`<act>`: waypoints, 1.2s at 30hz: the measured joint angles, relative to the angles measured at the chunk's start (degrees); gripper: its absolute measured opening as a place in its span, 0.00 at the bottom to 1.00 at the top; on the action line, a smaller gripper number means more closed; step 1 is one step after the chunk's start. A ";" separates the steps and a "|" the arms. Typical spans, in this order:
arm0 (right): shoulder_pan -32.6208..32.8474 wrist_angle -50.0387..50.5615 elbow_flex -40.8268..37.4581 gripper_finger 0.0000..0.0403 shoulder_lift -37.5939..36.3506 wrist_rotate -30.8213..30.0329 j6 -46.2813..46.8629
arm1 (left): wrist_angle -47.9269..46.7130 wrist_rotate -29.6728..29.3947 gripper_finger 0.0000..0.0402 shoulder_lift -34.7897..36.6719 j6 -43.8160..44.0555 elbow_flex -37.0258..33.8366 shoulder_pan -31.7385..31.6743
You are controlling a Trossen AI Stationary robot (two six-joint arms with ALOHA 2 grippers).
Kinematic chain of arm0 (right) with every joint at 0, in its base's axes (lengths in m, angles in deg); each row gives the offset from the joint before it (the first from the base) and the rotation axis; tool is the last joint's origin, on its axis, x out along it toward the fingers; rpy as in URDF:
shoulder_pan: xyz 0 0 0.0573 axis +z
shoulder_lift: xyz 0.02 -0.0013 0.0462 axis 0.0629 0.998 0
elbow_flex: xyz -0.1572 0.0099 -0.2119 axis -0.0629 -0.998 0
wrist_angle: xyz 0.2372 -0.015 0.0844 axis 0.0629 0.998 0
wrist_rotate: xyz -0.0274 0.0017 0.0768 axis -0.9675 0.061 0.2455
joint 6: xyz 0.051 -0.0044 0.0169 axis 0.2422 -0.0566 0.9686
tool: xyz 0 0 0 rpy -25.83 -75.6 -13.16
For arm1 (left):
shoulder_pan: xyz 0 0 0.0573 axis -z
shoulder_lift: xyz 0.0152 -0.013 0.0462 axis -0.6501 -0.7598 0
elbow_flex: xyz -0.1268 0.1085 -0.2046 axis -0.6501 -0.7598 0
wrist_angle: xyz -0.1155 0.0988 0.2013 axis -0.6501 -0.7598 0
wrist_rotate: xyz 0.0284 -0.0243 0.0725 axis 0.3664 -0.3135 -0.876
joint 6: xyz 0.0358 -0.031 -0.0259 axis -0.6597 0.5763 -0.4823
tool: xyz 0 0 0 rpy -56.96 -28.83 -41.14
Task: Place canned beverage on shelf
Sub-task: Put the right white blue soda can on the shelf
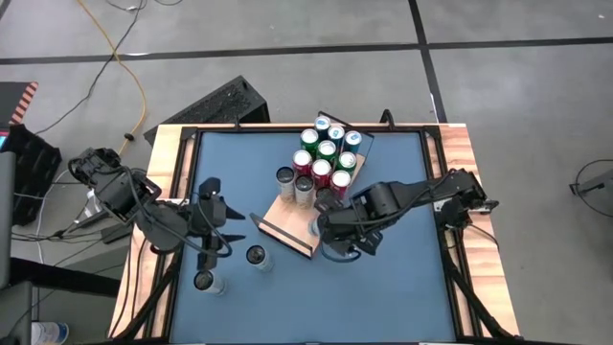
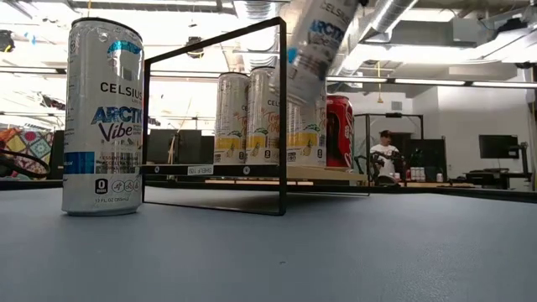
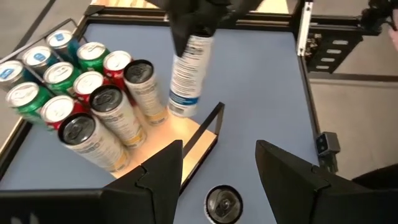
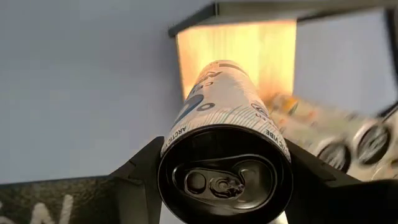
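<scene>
While the left gripper (image 3: pixel 217 171) hangs open and empty over the blue table (image 1: pixel 383 287), near a can (image 3: pixel 222 203) standing below it, the right gripper (image 1: pixel 326 228) grips a white can (image 3: pixel 189 74) by its upper end. That can hangs tilted, clear of the table, above the bare near end of the shelf (image 3: pixel 180 134), apparently not touching the wood. Farther along the shelf stand rows of pale, red, green and blue cans (image 1: pixel 326 153), packed close together.

White-blue held can (image 3: pixel 188 71); light-wood shelf (image 1: pixel 287 218); blue tabletop (image 1: pixel 383 287).
</scene>
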 joint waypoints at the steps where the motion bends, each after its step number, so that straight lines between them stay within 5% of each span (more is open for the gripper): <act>1: 0.02 -0.96 0.00 0.55 0.00 0.15 -1.69 | -0.21 -0.28 0.47 0.00 0.57 0.00 -0.02; 23: -5.81 -5.06 0.00 0.55 7.49 1.48 -26.84 | -0.15 -2.64 0.47 3.74 7.31 0.02 -0.02; 36: -5.25 -4.96 0.00 0.55 7.58 8.70 -25.69 | -0.23 -4.73 0.47 4.37 8.34 0.04 -0.02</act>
